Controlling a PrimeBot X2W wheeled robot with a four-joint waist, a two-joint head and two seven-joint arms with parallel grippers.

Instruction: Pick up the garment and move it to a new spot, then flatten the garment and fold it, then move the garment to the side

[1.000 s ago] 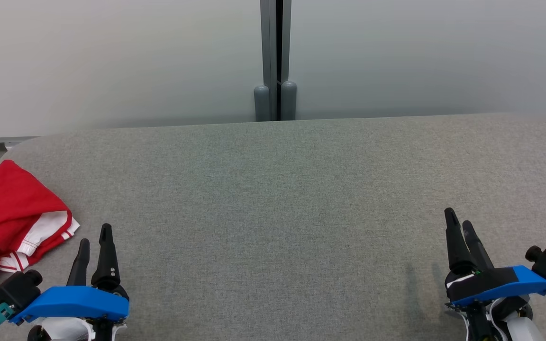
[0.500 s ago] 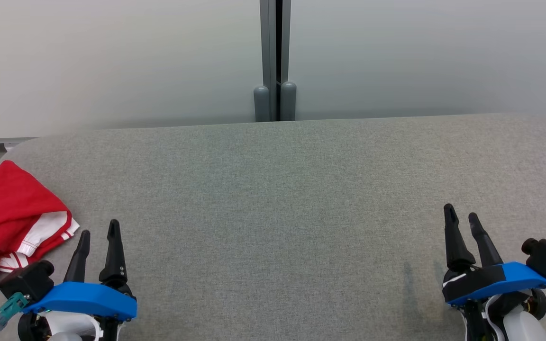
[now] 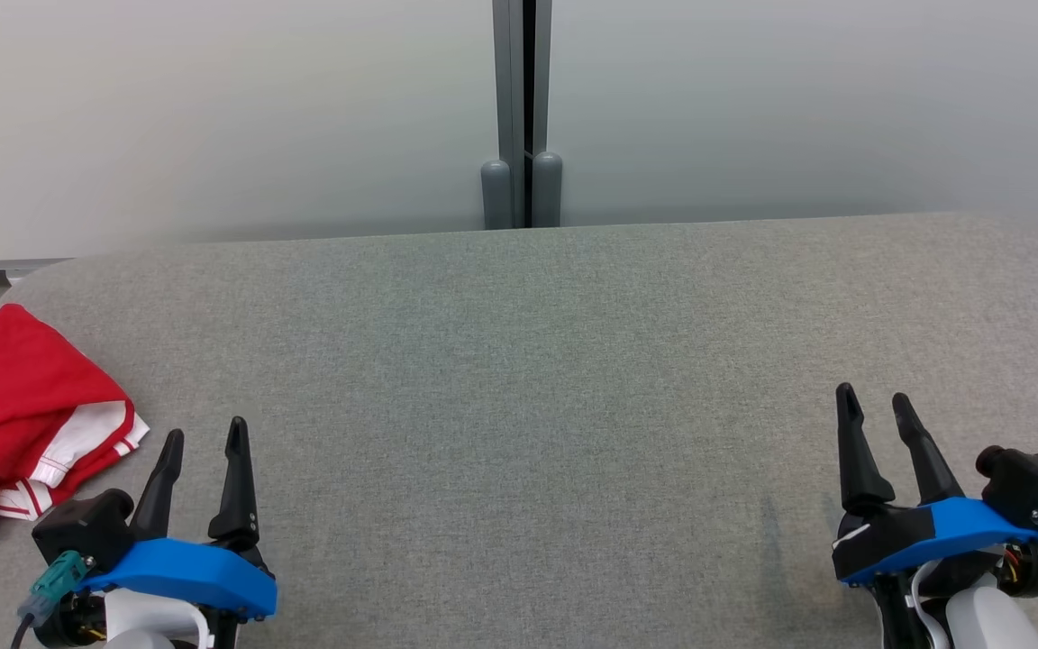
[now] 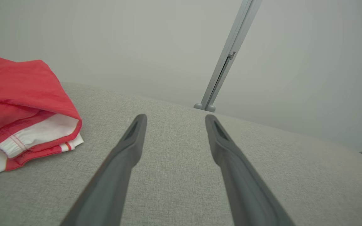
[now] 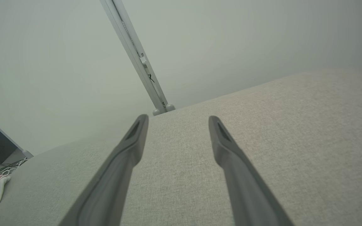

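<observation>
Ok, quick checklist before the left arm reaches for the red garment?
1. Left gripper open and empty: ok.
2. Right gripper open and empty: ok.
3. Left gripper apart from the garment, bare table between them: ok.
4. Whole garment in the head view: not ok, its left part is cut off.
5. Garment lying flat: not ok, bunched in layers.
6. Garment fully on the table: cannot tell.

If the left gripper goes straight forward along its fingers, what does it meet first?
Probably nothing soon: the left gripper points over bare grey surface, and the red garment lies off to its left. Depth is unclear.
</observation>
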